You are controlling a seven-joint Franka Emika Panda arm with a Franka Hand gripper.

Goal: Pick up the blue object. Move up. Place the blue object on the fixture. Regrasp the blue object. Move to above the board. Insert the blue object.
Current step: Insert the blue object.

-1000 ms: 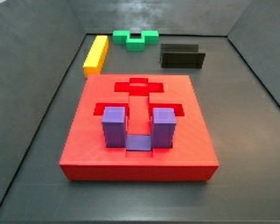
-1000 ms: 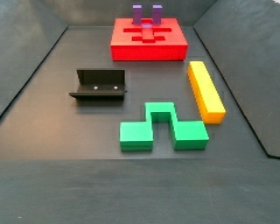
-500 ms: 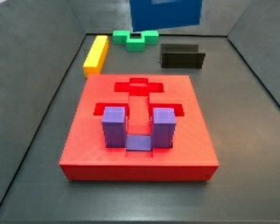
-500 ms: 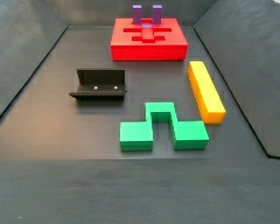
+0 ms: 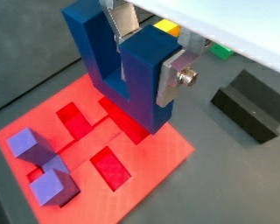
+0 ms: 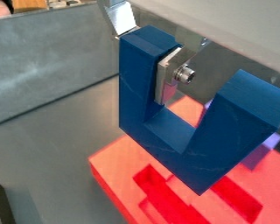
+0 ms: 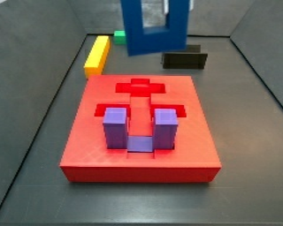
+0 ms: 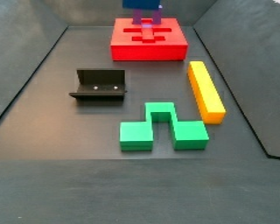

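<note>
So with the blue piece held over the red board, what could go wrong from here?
The tool grips only one prong of the blue object, so the object could tilt on contact with the board. The purple piece already stands in one recess; descending off target might strike it. The free recesses look snug, so slight misalignment could jam the base.

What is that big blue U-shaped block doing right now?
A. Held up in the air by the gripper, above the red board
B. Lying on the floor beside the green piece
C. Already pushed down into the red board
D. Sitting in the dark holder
A. In a side view the blue object hangs clear above the board, and in a wrist view the gripper clamps one prong.
</note>
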